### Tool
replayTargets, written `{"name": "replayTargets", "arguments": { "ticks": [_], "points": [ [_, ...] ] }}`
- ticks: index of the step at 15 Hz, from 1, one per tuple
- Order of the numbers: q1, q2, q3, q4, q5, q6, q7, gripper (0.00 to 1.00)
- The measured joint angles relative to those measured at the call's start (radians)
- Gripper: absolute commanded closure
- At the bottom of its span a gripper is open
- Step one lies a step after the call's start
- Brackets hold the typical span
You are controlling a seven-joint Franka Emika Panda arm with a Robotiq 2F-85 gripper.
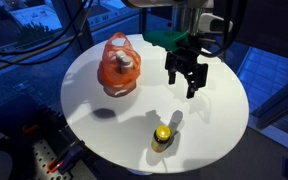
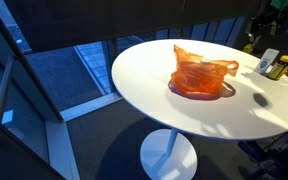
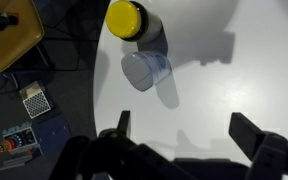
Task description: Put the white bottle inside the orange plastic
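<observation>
The orange plastic bag [image 1: 117, 62] lies crumpled on the round white table [image 1: 94, 100]. A whitish bottle [image 1: 125, 66] shows inside its opening. The bag also shows in an exterior view [image 2: 199, 72], where the bottle is hidden. My gripper [image 1: 182, 86] hangs above the table beside the bag, apart from it, open and empty. In the wrist view its two fingers [image 3: 184, 128] are spread wide over bare tabletop.
A yellow-capped jar [image 1: 162, 135] and a clear plastic cup [image 1: 175, 121] stand together near the table edge. Both show in the wrist view, the jar [image 3: 127, 18] and the cup [image 3: 144, 70]. The table edge [image 3: 92, 90] drops to a cluttered floor.
</observation>
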Motion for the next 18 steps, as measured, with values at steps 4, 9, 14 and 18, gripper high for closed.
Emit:
{"name": "replayTargets", "arguments": {
  "ticks": [4, 9, 14, 18],
  "points": [
    [-0.001, 0.027, -0.021, 0.000, 0.000, 0.013, -0.006, 0.00],
    [-0.012, 0.048, -0.041, 0.000, 0.000, 0.013, -0.020, 0.00],
    [-0.025, 0.071, -0.041, 0.000, 0.000, 0.013, -0.071, 0.00],
    [-0.026, 0.082, -0.041, 0.000, 0.000, 0.012, -0.096, 0.00]
  ]
}}
